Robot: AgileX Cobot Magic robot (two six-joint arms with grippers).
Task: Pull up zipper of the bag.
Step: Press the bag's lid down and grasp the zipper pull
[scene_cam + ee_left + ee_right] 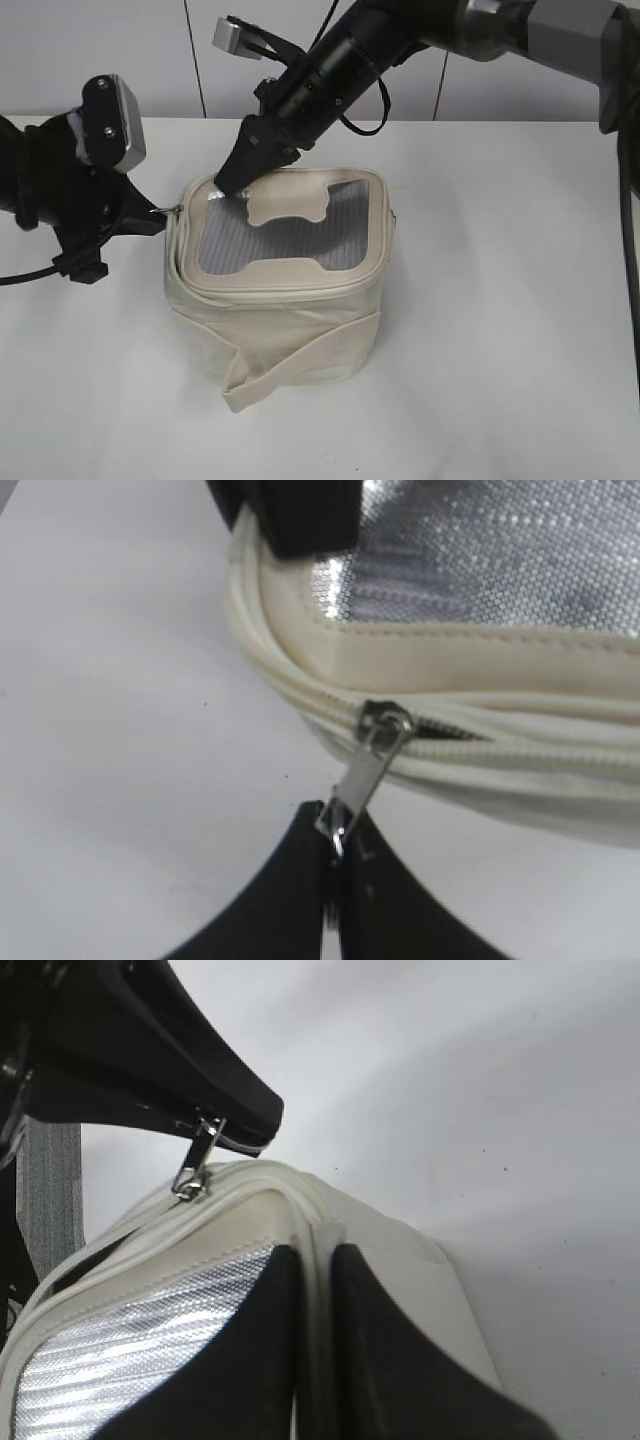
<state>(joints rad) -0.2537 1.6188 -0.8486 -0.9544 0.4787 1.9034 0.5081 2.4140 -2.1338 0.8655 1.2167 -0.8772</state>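
Note:
The cream bag (pixel 290 320) stands upright mid-table, its grey mesh lid (pixel 345 230) with the cream patch facing up. The zipper's silver slider (pixel 385 720) sits on the cream track at the lid's left corner (pixel 174 211). My left gripper (pixel 335 830) is shut on the slider's metal pull, beside the bag's left side (pixel 157 212). My right gripper (pixel 315 1260) is shut on the lid's rim at the far left corner (pixel 235 185). The slider (pixel 190 1184) and the left fingertip (pixel 235 1125) also show in the right wrist view.
A white table (pixel 500 350) surrounds the bag. The wide cream strap (pixel 300 352) hangs across the bag's front, its end resting on the table. A white wall (pixel 150 50) runs behind, and the right arm (pixel 480 25) reaches in from the top right.

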